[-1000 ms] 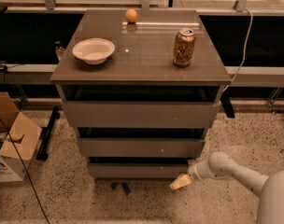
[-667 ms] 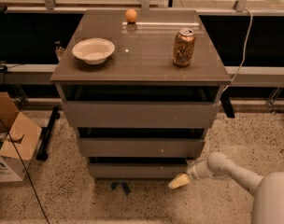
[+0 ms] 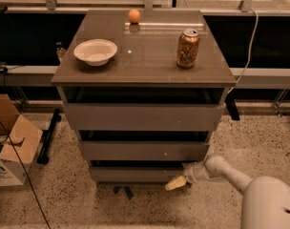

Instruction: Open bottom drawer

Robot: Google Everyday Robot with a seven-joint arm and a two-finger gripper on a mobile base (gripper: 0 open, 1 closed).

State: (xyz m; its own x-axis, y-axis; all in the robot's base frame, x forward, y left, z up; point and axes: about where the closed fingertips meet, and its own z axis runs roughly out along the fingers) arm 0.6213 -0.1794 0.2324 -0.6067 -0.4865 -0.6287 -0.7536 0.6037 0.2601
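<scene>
The bottom drawer (image 3: 135, 174) is the slimmest, lowest grey-brown front of the three on the cabinet, close to the floor, with a dark gap above it. My gripper (image 3: 176, 182) is at the drawer's right end, its yellowish fingertips low in front of the panel's lower right corner. The white arm (image 3: 226, 171) reaches in from the lower right.
On the cabinet top (image 3: 150, 61) stand a white bowl (image 3: 95, 51), a soda can (image 3: 188, 48) and an orange ball (image 3: 134, 15). A cardboard box (image 3: 9, 142) sits on the floor at left. A black bar (image 3: 48, 135) leans by the cabinet's left side.
The gripper has edged slightly left, closer to the bottom drawer's right end. The drawers have not visibly moved.
</scene>
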